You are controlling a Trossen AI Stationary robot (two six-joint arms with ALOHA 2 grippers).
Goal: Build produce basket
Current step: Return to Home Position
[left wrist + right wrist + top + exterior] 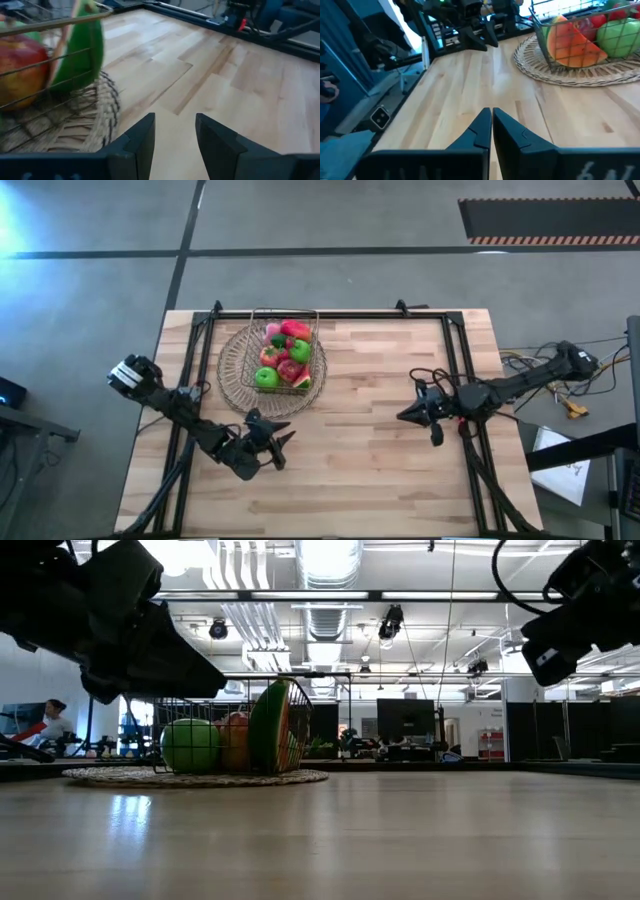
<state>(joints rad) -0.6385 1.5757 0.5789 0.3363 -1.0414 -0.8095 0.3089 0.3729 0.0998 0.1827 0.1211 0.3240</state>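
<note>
Both empty — left gripper (175, 119) spread near the basket (285, 311), right gripper (491, 112) seemingly pressed together.

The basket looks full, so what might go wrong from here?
The left gripper, open and empty, sits close to the woven mat's edge; pulling away, it might catch the weave and drag the basket. The watermelon slice leans on the wire wall nearest that gripper, so a bump could tip it out. The right gripper, shut, waits far off at the table's right side.
</note>
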